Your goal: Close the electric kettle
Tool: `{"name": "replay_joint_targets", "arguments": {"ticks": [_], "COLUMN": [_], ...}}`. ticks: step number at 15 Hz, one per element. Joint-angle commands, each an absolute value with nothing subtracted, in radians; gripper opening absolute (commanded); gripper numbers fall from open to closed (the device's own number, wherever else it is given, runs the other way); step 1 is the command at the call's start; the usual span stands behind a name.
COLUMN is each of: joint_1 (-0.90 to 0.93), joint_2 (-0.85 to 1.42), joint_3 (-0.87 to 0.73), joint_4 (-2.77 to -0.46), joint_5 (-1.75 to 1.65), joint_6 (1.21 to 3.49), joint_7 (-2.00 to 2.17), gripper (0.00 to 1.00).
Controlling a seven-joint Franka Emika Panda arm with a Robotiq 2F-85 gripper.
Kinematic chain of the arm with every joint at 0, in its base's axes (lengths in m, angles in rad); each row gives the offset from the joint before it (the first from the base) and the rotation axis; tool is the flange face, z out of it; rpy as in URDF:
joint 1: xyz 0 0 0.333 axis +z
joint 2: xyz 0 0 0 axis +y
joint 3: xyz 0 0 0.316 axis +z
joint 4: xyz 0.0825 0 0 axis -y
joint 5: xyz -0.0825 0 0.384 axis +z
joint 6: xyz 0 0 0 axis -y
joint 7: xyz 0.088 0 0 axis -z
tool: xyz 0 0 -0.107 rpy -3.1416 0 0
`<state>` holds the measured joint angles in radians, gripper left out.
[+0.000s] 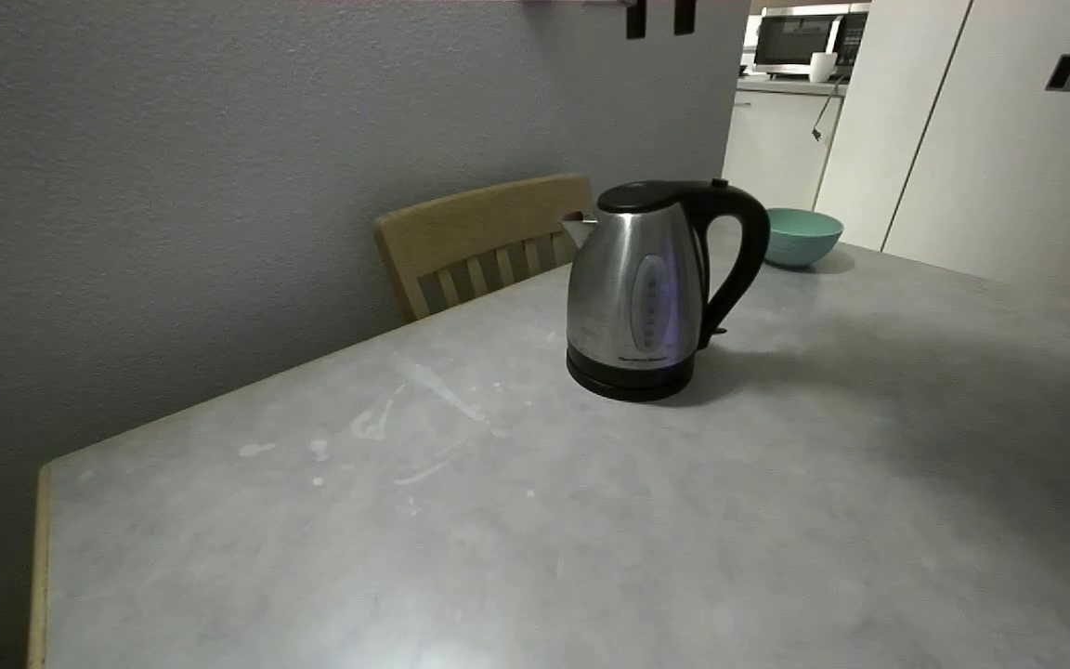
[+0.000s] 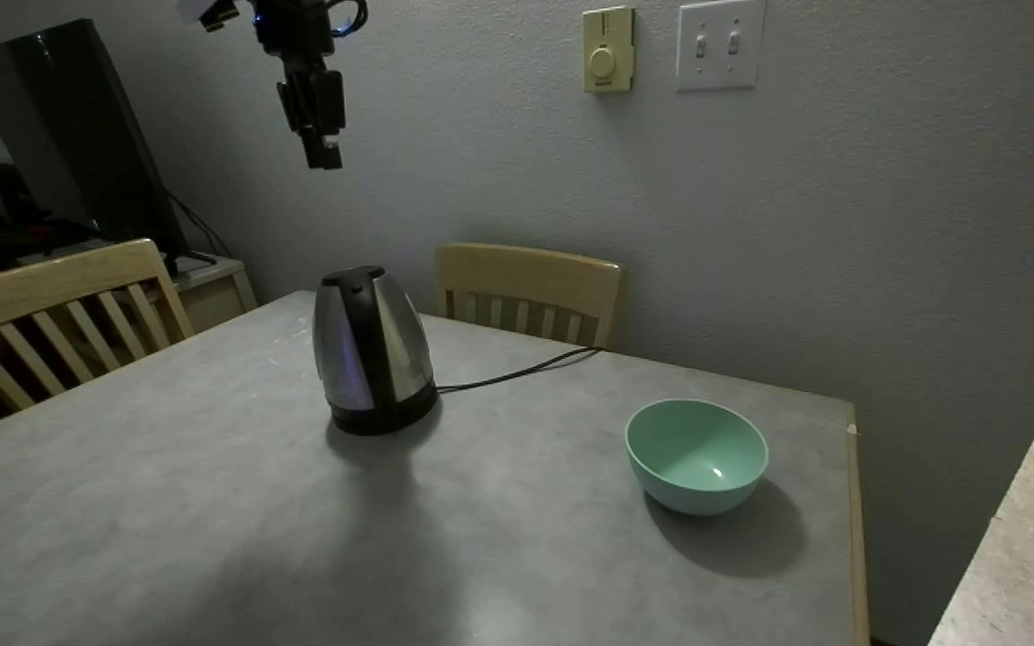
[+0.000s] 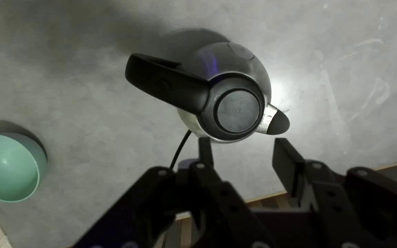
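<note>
Electric kettle point(image 1: 623, 297) stands upright on the bench point(image 1: 739, 520), its black lid point(image 1: 637, 196) lying flush across the top, closed. Its loop handle point(image 1: 752, 240) arches out opposite the spout point(image 1: 580, 229). Higher than the kettle and apart from it hang the dark jaws, pointing down in an exterior view; the wrist view shows them spread wide, a broad gap between them and nothing held. Off the handle side of the kettle, well apart, sits a teal bowl point(image 2: 696, 458). From the kettle's black base point(image 2: 384, 417) a cord point(image 3: 180, 148) runs over the bench to its edge. Past that edge from the kettle stands a wooden chair point(image 2: 528, 276). White marks point(image 1: 443, 392) lie on the kettle's spout side.
</note>
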<state>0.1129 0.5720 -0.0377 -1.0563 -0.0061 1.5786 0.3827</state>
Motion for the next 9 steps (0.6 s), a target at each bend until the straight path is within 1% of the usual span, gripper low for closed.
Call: {"name": "replay_joint_targets", "arguments": {"ticks": [1, 3, 4, 9], "joint_1": [0.096, 0.093, 0.092, 0.081], "joint_2": [0.520, 0.518, 0.517, 0.502], "joint_3": [-0.027, -0.026, -0.026, -0.030], "joint_4": [-1.156, -1.175, -1.185, -1.232], "joint_5": [0.043, 0.071, 0.085, 0.142], "joint_6": [1.606, 1.606, 1.606, 1.605], "joint_7": [0.383, 0.378, 0.377, 0.361], "gripper": [0.81, 0.95, 0.99, 1.00]}}
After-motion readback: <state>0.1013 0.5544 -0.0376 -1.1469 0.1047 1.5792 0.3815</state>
